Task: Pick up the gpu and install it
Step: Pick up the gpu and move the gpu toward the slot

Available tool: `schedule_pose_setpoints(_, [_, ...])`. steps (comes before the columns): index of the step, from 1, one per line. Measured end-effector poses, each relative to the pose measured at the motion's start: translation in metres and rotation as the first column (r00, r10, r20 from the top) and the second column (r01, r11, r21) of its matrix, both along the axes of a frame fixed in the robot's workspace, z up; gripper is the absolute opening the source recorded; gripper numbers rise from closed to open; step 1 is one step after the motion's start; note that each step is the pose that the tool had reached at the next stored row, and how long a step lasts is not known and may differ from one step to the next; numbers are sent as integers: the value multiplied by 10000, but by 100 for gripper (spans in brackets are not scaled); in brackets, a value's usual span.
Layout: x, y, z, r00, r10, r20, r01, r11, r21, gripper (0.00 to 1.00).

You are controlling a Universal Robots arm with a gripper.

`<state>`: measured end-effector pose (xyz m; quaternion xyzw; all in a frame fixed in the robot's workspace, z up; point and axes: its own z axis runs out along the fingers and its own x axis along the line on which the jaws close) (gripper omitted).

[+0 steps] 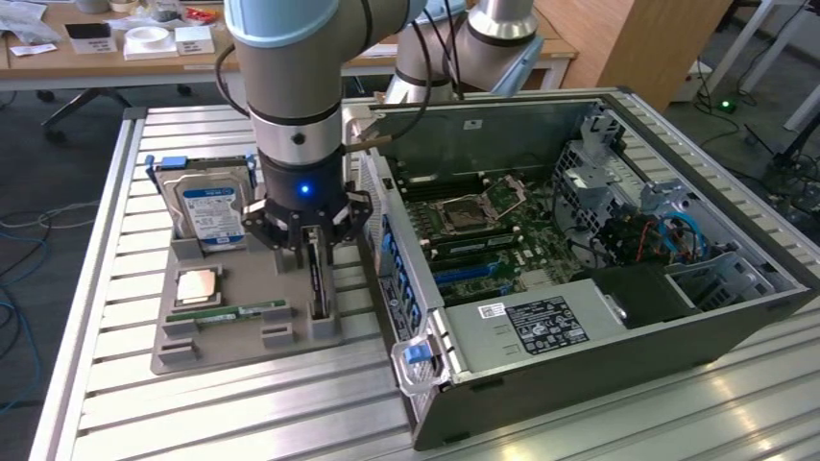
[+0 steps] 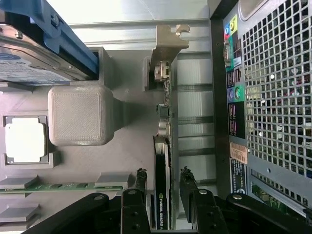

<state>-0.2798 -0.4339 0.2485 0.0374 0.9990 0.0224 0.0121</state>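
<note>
The gpu (image 1: 322, 293) stood on edge in a slot of the grey holder (image 1: 230, 351) on the tabletop (image 1: 103, 403), at 9 o'clock from the open computer case (image 1: 577, 394) in the exterior view. Grasping it well called for closing squarely on the black cooler block rather than the bare board, with the card centred between the pads and the wrist plumb, since any tilt could jam it in the slot. The gripper (image 2: 163, 179) was partly open and straddled the card's upper edge, its fingers (image 2: 141, 183) one on each side. A sliver of gap seemed to show at both, so it likely held nothing yet. The hard drive (image 1: 211, 211) stood at 10 o'clock from the card.
</note>
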Motion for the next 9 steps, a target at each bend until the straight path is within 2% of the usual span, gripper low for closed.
schedule_pose_setpoints(4, [0, 7, -60, 10000, 0, 1, 0, 10000, 0, 42])
schedule_pose_setpoints(9, [0, 8, -89, 10000, 0, 1, 0, 10000, 1, 42])
